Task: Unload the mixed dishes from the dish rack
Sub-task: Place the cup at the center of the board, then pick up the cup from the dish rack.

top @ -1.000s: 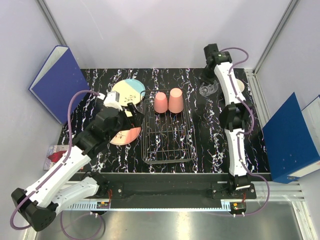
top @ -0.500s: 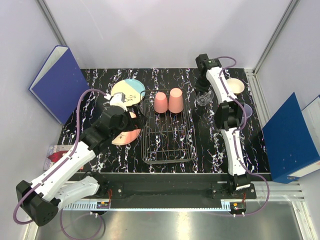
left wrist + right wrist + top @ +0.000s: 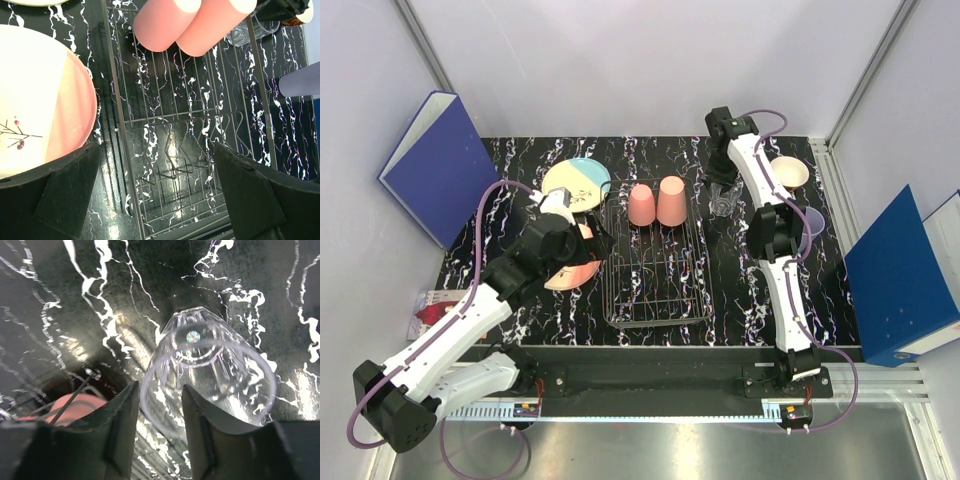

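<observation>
Most of the unloading looks done. The blue-and-cream plate (image 3: 575,180) and a salmon-pink plate (image 3: 572,273) lie on the desk (image 3: 650,155) left of the dish rack (image 3: 655,290), and the red bowl (image 3: 790,172) sits far right. The clear glass (image 3: 210,375) stands just right of the rack; the right pincer (image 3: 160,390) is half open astride its rim, seemingly not gripping. The left pincer (image 3: 157,175) is wide open, empty. Two salmon-pink cups (image 3: 642,205) are left in the rack

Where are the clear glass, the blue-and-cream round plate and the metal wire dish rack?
clear glass (image 3: 215,360): right wrist view, faceted wall.
blue-and-cream round plate (image 3: 588,175): top view, blue part.
metal wire dish rack (image 3: 655,285): top view, bare grid floor.
</observation>
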